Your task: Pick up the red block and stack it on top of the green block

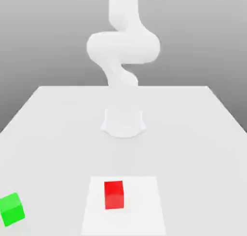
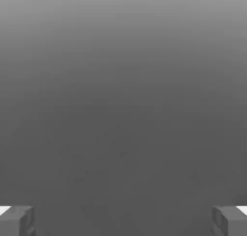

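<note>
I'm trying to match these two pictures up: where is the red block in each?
Exterior view: the red block sits near the table's front edge, right of the green block.
Hand view: the camera faces the gray backdrop, framed by the open gripper's fingertips.
Shared landmark: that gray backdrop, behind the arm in the exterior view.

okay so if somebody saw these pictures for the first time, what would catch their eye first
Probably the red block, bright on a paler square patch near the front of the white table. Next the green block at the exterior view's far left edge, apart from it, then the white arm behind.
</note>
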{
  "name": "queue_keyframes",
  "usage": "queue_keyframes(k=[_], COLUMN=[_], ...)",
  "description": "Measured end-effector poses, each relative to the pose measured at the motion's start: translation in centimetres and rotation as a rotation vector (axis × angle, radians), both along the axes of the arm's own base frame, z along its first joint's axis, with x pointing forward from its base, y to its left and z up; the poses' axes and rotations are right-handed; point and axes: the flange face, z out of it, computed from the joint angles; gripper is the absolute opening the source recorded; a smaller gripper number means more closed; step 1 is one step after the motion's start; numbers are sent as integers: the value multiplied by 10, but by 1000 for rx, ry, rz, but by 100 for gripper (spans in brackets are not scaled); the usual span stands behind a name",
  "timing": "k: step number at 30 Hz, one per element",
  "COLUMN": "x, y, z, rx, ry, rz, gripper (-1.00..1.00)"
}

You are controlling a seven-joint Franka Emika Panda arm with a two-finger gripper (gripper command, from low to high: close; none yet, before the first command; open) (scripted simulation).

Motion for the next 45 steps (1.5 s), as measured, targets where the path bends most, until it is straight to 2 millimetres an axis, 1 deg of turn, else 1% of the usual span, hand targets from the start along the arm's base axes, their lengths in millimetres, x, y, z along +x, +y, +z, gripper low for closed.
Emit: queue_keyframes(k=[2, 5, 7, 10, 12, 14, 16, 19, 21, 26, 27, 32, 33, 34, 36, 40, 42, 45], x=[26, 52, 64, 71, 71, 66, 56, 34, 23, 20, 19, 19, 19, 19, 20, 20, 32, 50], y=[-3, -6, -9, -13, -15, -17, -19, -22, -23, -23, -23, -22, -22, -22, -22, -24, -60, -121], z=[-46, -114, -160, -228, -274, -318, -361, -421, -452, -507, -514, -514, -518, -514, -499, -459, -449, -439], rx=[-8, -18, -23, -29, -31, -33, -34, -32, -31, -31, -31, -32, -32, -31, -31, -30, -5, 30], ry=[75, 180, 249, 352, 421, 489, 558, 661, 702, 715, 715, 716, 715, 716, 716, 716, 716, 716], rz=[7, 18, 26, 38, 47, 57, 67, 81, 88, 91, 91, 91, 91, 91, 91, 88, 26, -60], gripper=[0, 0, 0, 0, 0, 0, 0, 0, 0, 0, -100, -100, -100, -100, -100, -100, -100, -100])
